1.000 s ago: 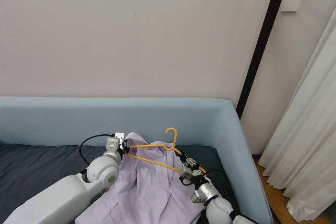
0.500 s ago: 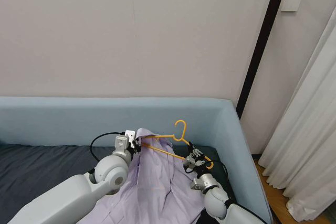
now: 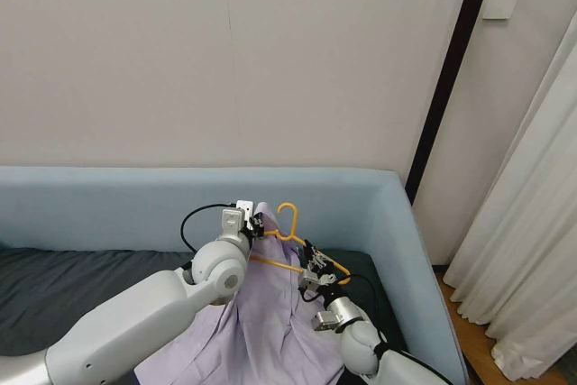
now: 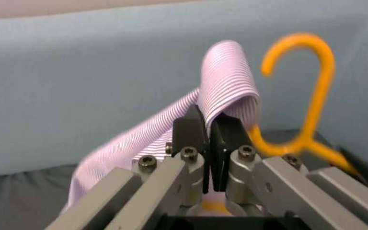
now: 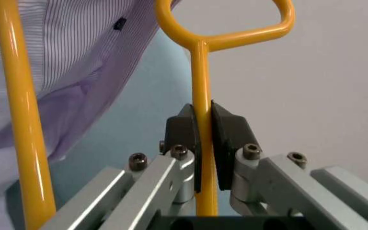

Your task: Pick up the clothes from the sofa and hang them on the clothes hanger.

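Observation:
A lilac striped shirt (image 3: pixel 261 322) hangs lifted above the dark sofa seat (image 3: pixel 63 281). My left gripper (image 3: pixel 256 220) is shut on a fold of the shirt (image 4: pixel 225 91) near its top. An orange hanger (image 3: pixel 290 227) sits half inside the shirt, its hook (image 4: pixel 305 72) standing just beside the pinched fold. My right gripper (image 3: pixel 313 268) is shut on the hanger's bar (image 5: pixel 202 139), lower and to the right of the left one.
The light blue sofa back (image 3: pixel 117 205) and its right armrest (image 3: pixel 410 268) enclose the seat. A beige wall (image 3: pixel 225 51) rises behind. A dark door frame (image 3: pixel 446 87) and white curtains (image 3: pixel 532 241) stand to the right.
Both grippers have risen and moved toward the sofa back, carrying shirt and hanger. The hanger hook now stands close to the left gripper, and the shirt hangs more bunched and upright.

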Robot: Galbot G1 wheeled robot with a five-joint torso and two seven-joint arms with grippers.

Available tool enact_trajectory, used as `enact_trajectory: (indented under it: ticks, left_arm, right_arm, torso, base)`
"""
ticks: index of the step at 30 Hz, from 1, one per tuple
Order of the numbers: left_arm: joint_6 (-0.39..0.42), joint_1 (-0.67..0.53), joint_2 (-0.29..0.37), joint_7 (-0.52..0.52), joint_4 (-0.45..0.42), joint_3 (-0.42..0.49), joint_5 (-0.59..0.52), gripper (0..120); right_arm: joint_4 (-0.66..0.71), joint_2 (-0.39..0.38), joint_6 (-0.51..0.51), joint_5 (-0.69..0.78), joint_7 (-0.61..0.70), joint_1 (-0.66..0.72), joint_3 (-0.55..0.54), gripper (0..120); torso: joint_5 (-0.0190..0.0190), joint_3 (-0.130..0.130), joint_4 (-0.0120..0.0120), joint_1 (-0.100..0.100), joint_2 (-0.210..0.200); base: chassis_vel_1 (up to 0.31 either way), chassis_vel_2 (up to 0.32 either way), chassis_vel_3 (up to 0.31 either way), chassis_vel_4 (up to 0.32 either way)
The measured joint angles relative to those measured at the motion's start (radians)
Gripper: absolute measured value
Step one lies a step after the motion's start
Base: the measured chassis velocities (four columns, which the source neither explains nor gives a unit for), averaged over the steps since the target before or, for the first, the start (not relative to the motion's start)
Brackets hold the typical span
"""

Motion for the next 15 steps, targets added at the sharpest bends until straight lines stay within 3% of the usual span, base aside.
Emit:
enact_trajectory:
  ticks: [4, 15]
  left_arm:
    - [0.001, 0.069, 0.010, -0.001, -0.069, -0.003, 0.023, 0]
    - [-0.017, 0.196, -0.001, -0.001, -0.112, -0.040, 0.100, 0]
  right_arm:
    - [-0.022, -0.003, -0.019, 0.044, -0.007, 0.065, -0.013, 5]
    - [0.010, -0.010, -0.035, 0.058, -0.010, 0.075, -0.039, 5]
  torso:
    - [-0.0005, 0.000, 0.0005, 0.000, 0.000]
    - [-0.0002, 0.000, 0.0002, 0.000, 0.000]
  base:
    - [0.000, 0.000, 0.000, 0.000]
    - [0.000, 0.000, 0.000, 0.000]
